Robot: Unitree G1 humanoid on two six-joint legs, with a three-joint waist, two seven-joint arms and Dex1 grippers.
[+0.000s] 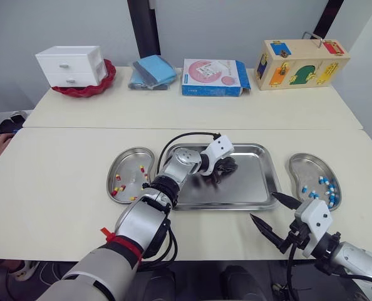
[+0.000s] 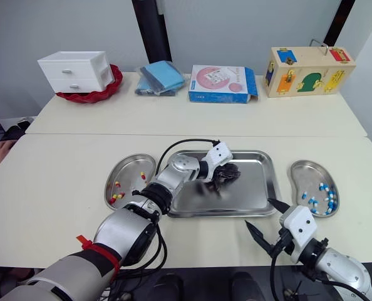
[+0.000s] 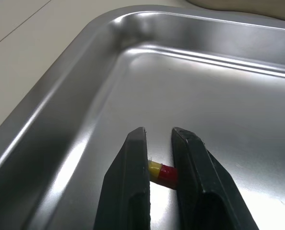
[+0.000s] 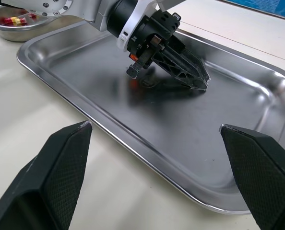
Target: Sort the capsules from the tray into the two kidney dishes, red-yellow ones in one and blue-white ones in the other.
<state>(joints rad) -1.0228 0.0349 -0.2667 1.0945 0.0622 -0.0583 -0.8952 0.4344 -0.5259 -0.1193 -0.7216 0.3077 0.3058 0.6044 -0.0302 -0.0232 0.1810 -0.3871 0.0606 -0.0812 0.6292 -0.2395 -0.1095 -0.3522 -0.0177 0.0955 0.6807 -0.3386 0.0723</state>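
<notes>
The left hand [image 3: 159,136] pinches the 1 red-yellow capsule [image 3: 162,172] on the tray [image 1: 248,182] floor so narrowly that it may squirt free on lifting, the right hand [image 1: 262,205] hangs spread apart off the tray's near right corner, and of 2 flanking dishes the left dish [image 1: 126,160] holds about 6 red-yellow capsules and the right dish [image 1: 302,168] about 12 blue-white.

Far table [image 1: 192,106], well beyond the fingers of the left gripper [image 1: 222,169]:
- White two-drawer unit [image 1: 71,65] sits in a red scalloped dish [image 1: 89,89], far left of those fingers.
- Folded blue cloths [image 1: 153,72] lie nearer.
- Flat blue box [image 1: 214,77] with pink artwork lies directly beyond.
- Wooden latch box [image 1: 302,64] stands far beyond the fingers of the right gripper [image 1: 263,205].
</notes>
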